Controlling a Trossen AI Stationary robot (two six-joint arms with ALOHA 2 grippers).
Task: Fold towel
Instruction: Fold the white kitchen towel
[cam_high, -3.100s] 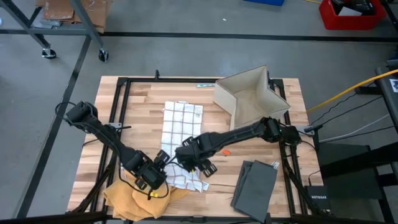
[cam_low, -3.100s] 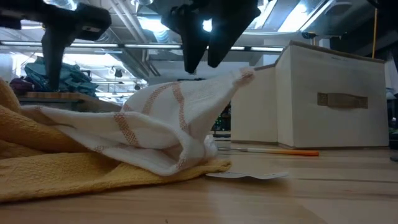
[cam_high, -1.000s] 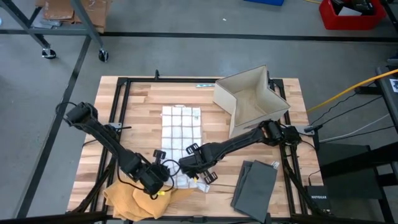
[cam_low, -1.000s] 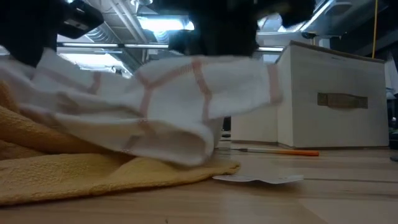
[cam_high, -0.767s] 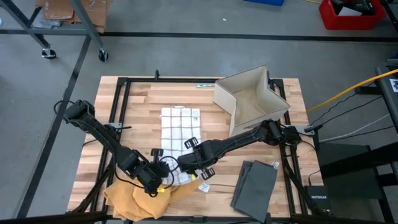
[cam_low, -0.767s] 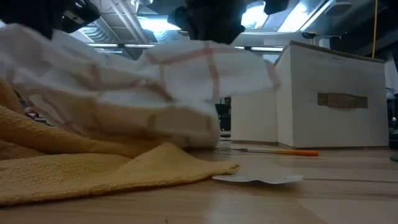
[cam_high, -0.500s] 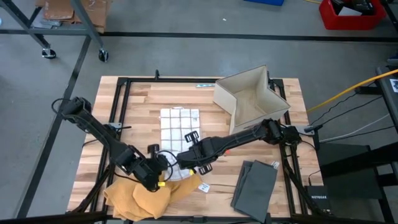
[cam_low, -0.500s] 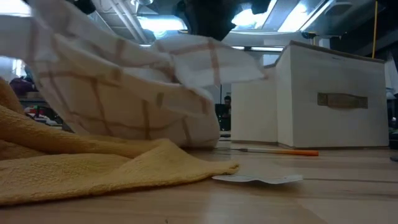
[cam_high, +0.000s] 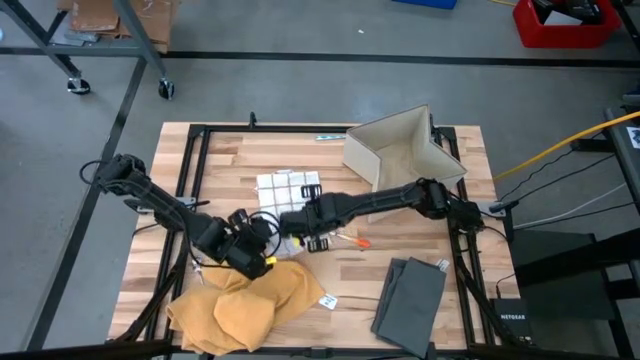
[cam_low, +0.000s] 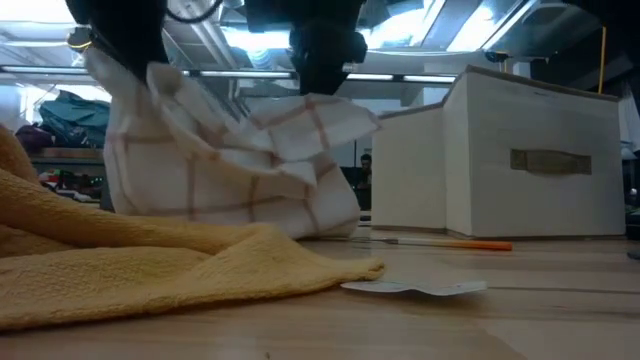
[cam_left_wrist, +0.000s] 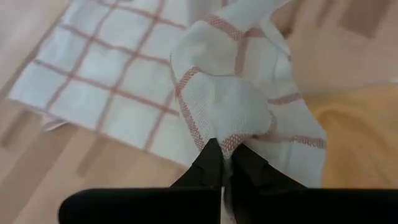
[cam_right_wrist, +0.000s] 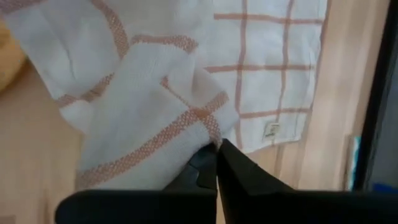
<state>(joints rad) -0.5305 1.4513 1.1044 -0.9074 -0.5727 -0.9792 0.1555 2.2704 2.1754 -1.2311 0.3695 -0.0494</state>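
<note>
Matt woven cloth towel (cam_high: 288, 186) — coarse yellow terry cloth (cam_high: 245, 305) — on a smooth wooden table (cam_high: 400, 245).

Overhead looks down; low level – wrists close; all share towel (cam_high: 288, 187)

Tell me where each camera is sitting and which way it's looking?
High view: above the table, looking straight down; both dark arms reach the checked towel, box behind.
Low view: at table-top height, looking level across; the arms come down from above onto the lifted towel, yellow cloth in front.
Left wrist view: on the left arm, looking past the left gripper, shut on a towel corner.
Right wrist view: on the right arm, past the right gripper, shut on another corner.
Shared: every view shows the checked towel.
</note>
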